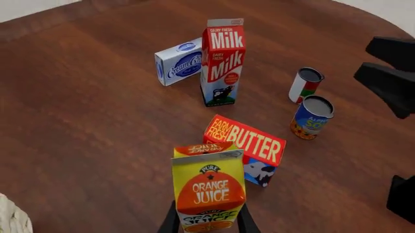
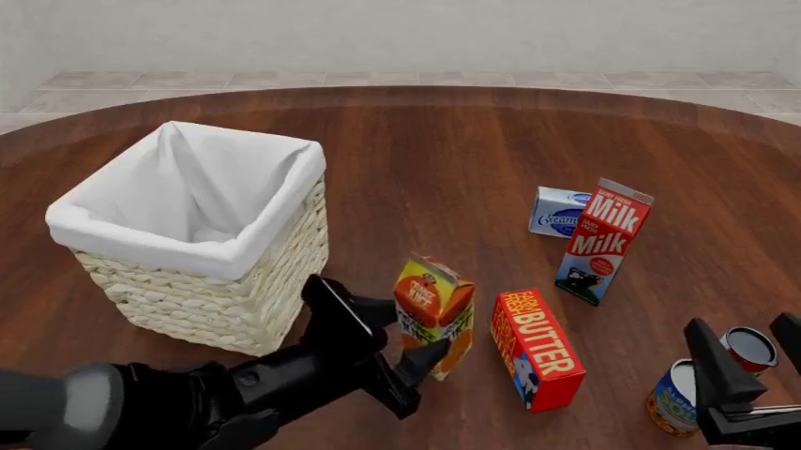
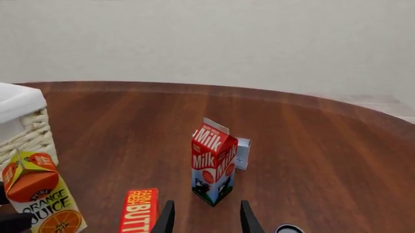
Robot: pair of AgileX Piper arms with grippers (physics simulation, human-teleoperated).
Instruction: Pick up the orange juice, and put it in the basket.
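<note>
The orange juice (image 2: 433, 305) is a small yellow and orange gable-top carton, standing slightly tilted just right of the basket (image 2: 138, 239). The basket is a large cream wicker one with white lining. My left gripper (image 2: 403, 339) reaches in from the lower left, its fingers pressed on both sides of the carton. In the left wrist view the carton (image 1: 209, 187) fills the gap between the two fingers (image 1: 170, 221). My right gripper (image 2: 738, 328) is open and empty at the lower right, above two cans. In its wrist view the right gripper (image 3: 207, 216) points at the milk carton.
A red butter box (image 2: 538, 349) lies right beside the juice. A red-and-white milk carton (image 2: 601, 244) and a blue cream cheese box (image 2: 557, 211) stand further back right. Two cans (image 2: 673, 398) (image 2: 751, 349) sit at the front right by my right gripper.
</note>
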